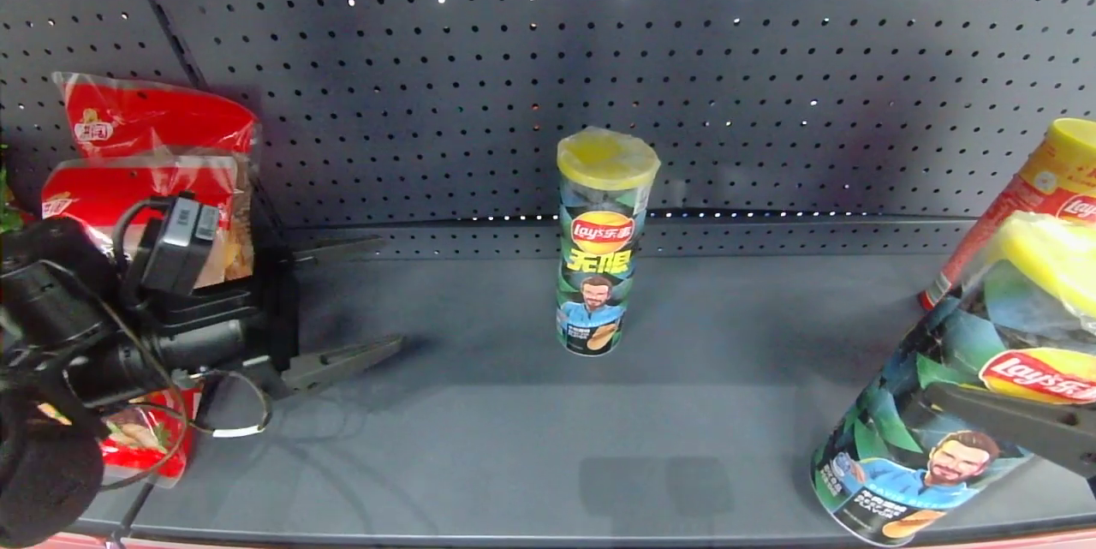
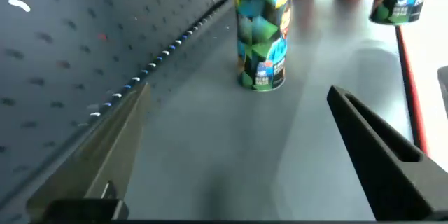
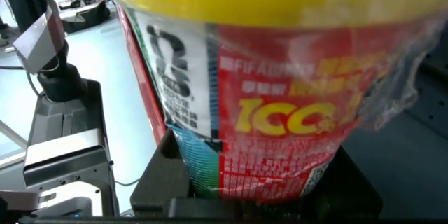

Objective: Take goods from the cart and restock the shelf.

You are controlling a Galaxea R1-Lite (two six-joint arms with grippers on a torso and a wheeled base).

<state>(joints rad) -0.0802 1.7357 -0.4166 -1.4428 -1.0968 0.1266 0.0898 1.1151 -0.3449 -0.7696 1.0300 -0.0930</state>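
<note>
A green-and-blue chip can with a yellow lid stands upright in the middle of the dark shelf. My left gripper is open to its left, low over the shelf, with nothing between its fingers. At the shelf's right front a second green chip can is tilted, with my right gripper shut on it. One dark finger crosses the can's front.
A red chip can stands just behind the held one, by the right edge. Red snack bags hang or lean at the far left behind my left arm. The pegboard back wall closes the shelf; open shelf floor lies either side of the middle can.
</note>
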